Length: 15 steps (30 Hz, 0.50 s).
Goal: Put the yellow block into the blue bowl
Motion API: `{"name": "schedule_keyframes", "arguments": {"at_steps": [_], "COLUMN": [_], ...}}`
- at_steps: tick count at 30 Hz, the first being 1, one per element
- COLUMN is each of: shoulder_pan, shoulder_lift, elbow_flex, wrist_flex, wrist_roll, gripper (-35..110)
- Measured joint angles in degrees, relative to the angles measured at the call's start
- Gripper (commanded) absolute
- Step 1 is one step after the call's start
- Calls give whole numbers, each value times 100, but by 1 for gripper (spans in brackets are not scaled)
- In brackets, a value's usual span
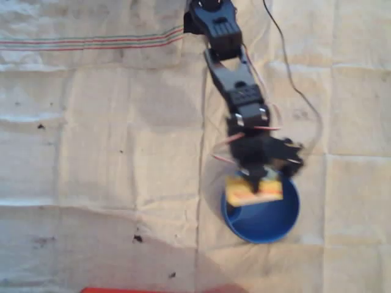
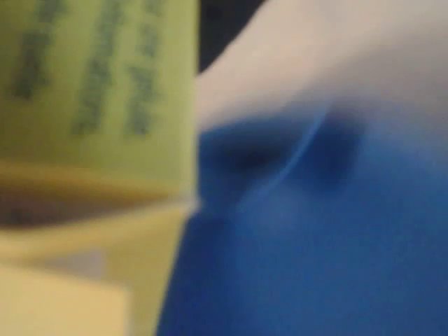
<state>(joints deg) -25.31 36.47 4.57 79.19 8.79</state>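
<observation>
At the moment of inspection the black arm reached down the overhead view from the top edge, and its gripper [image 1: 255, 178] stood over the back rim of the blue bowl [image 1: 269, 226], the rim nearest the arm. The yellow block [image 1: 253, 190] was seen at the fingertips, lying across that rim and partly over the bowl's interior; the fingers appeared closed upon it, with the block's upper edge hidden beneath them. The picture was blurred at this spot, so it could not be determined whether the block was touching the rim or was carried just clear of it. In the wrist view the yellow block [image 2: 84, 105] filled the left side at close range, with faint dark markings on its face, and the blue bowl [image 2: 315, 252] spread across the lower right directly beside it, with pale cloth beyond. The bowl rested on a creased, pale table cloth [image 1: 110, 152], which bore a few dark specks; a red object showed at the bottom edge. By judgement, the pickup and the carry were complete and the block had been brought to the bowl. Remaining work: release the block so that it drops inside, preferably once it is further over the bowl's middle, since a release at the rim could tip it outward.
</observation>
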Motion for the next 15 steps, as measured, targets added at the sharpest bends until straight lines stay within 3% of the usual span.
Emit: {"name": "schedule_keyframes", "arguments": {"at_steps": [9, 15], "shoulder_pan": [-316, -290], "shoulder_lift": [-448, -466], "elbow_flex": [0, 0], "wrist_flex": [-272, -589], "wrist_roll": [0, -554], "gripper": [2, 18]}}
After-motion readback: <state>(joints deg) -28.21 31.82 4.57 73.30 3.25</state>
